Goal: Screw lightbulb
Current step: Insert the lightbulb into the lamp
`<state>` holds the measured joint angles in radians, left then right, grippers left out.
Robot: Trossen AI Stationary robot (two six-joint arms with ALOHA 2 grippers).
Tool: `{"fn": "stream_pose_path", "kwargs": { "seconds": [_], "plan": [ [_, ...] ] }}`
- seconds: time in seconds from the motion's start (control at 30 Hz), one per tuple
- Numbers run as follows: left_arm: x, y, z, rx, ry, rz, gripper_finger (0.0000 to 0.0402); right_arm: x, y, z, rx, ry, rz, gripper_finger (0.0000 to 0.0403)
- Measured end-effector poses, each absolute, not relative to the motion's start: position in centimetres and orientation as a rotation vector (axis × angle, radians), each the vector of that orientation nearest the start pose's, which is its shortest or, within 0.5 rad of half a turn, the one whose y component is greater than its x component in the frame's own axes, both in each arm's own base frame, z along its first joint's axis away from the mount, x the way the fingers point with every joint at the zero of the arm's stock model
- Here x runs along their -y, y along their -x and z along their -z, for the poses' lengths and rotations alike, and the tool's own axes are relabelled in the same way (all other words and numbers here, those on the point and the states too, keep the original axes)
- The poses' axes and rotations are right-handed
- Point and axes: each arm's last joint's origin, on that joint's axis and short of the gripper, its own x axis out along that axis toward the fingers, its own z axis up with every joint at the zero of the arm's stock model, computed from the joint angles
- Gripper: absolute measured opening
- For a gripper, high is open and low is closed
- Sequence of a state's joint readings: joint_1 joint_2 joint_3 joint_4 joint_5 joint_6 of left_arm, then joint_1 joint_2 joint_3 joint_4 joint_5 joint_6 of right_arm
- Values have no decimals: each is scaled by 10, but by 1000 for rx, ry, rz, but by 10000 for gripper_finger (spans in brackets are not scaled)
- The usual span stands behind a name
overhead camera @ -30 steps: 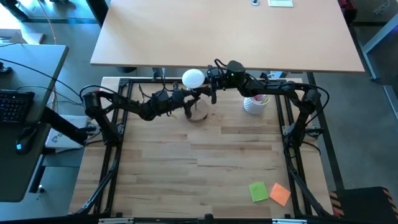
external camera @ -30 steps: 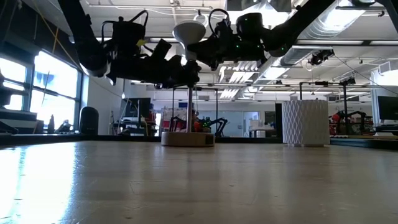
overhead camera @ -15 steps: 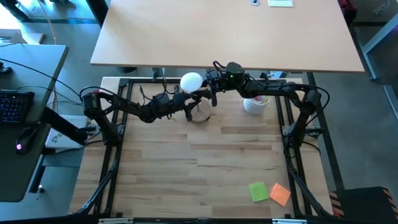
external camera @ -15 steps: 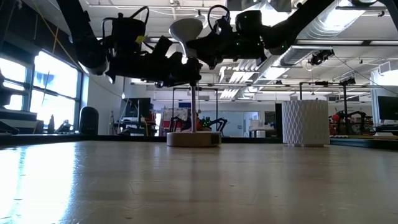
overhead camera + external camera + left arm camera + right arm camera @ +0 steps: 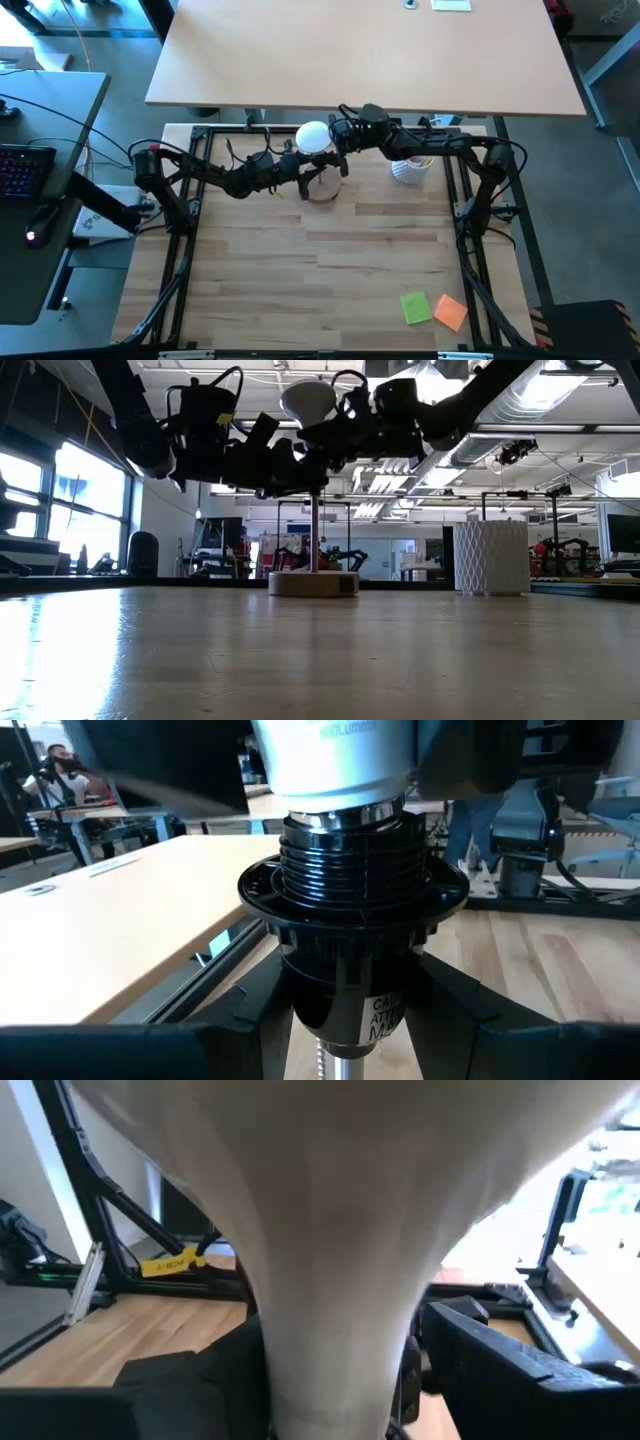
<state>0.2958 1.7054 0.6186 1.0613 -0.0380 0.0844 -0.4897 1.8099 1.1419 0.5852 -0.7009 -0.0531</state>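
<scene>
Left pincer is clamping the socket steady; right pincer, spread about the bulb, is needing a square regrip before twisting

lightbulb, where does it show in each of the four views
High view: the lightbulb sits top centre, between the two arms.
Low view: it is at top centre, above the lamp's thin pole.
Left wrist view: only its lower part shows, at the top edge, entering the socket.
Right wrist view: its neck fills the middle.
Shared landmark: the black socket, under the bulb; in the low view it lies among the hands.
</scene>
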Motion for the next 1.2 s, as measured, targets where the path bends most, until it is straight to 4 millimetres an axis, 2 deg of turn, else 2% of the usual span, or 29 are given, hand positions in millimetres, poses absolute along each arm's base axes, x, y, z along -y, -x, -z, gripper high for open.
{"fn": "stream_pose_path", "kwargs": {
  "seconds": [0.13,0.4,0.5,0.67,0.83,0.97,1.1,1.2],
  "plan": [
    [-92,-305,-173,-45,-68,-332,142,168,-365,-249,-57,39,-218,235],
    [-86,-307,-173,-48,-60,-322,142,168,-365,-249,-62,-11,-229,233],
    [-85,-307,-173,-49,-59,-325,142,167,-365,-250,-56,-13,-241,212],
    [-85,-308,-173,-48,-51,-322,142,163,-360,-260,-53,-32,-286,134],
    [-81,-308,-173,-49,-52,-314,142,155,-353,-279,-21,5,-298,134],
    [-75,-310,-173,-47,-60,-294,142,143,-347,-273,-5,8,-298,134],
    [-71,-311,-174,-44,-61,-278,142,129,-337,-271,158,43,-275,134],
    [-68,-311,-174,-38,-61,-252,142,125,-331,-257,198,13,-212,134]
  ]
}}
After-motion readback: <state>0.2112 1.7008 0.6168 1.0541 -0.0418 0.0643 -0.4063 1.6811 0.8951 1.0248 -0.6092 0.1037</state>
